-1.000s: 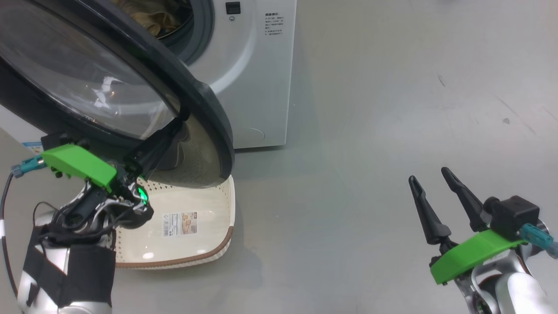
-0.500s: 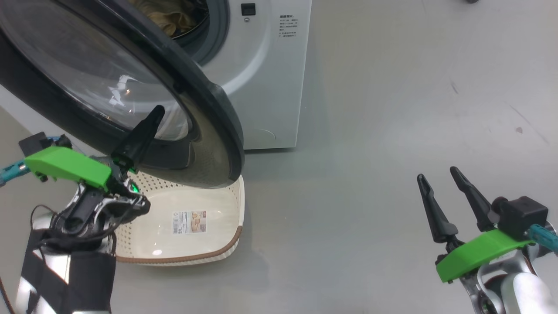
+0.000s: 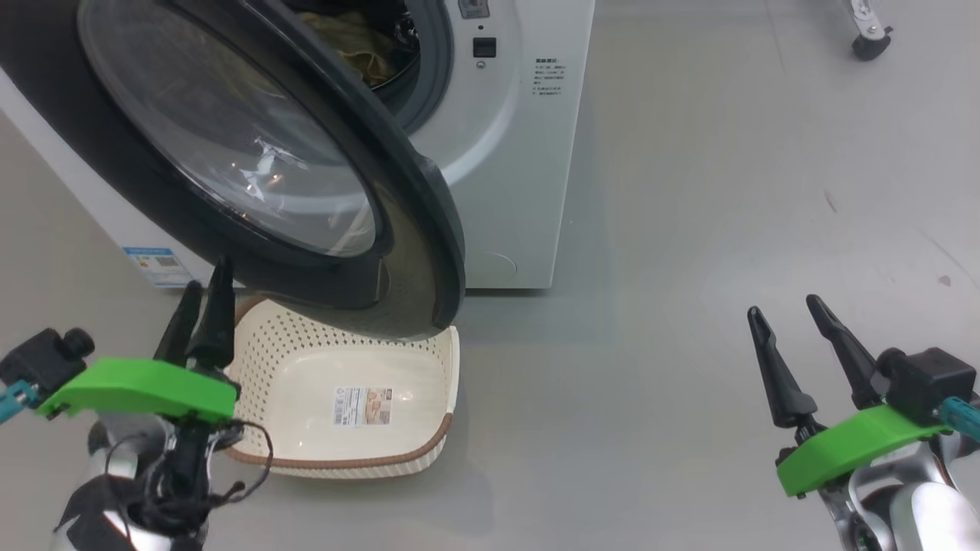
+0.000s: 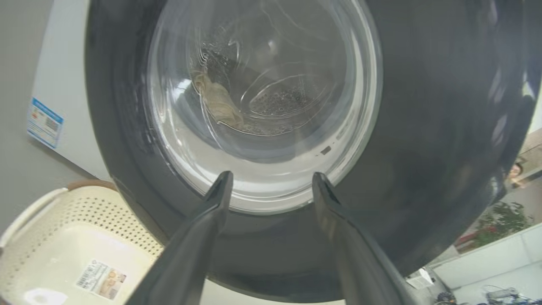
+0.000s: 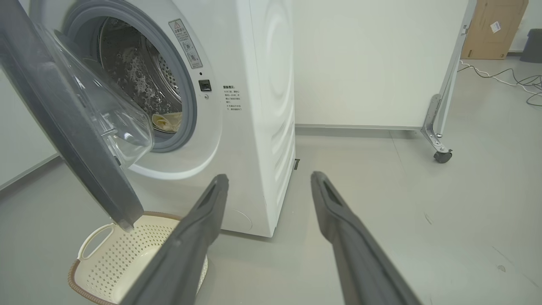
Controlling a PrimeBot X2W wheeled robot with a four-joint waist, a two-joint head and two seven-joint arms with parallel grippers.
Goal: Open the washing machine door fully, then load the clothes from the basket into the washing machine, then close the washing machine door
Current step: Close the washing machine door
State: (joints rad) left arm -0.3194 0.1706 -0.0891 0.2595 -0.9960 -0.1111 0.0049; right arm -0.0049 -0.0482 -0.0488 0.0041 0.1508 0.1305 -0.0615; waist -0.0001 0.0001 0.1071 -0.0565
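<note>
head view: basket [image 3: 360,463] at 7 o'clock empty, clothes [image 3: 348,42] in the drum [image 3: 394,73] at 12, so closing looks the step in hand. the washing machine door [image 3: 253,153] hangs half-open at 10; left gripper [image 3: 208,275], released, sits just below it, right gripper [image 3: 784,306], released, at 4. left wrist view: the next move likely needs a flat push on the door. right wrist view: door edge overhangs the basket; a wheeled frame [image 5: 442,156] stands clear at 3.
</note>
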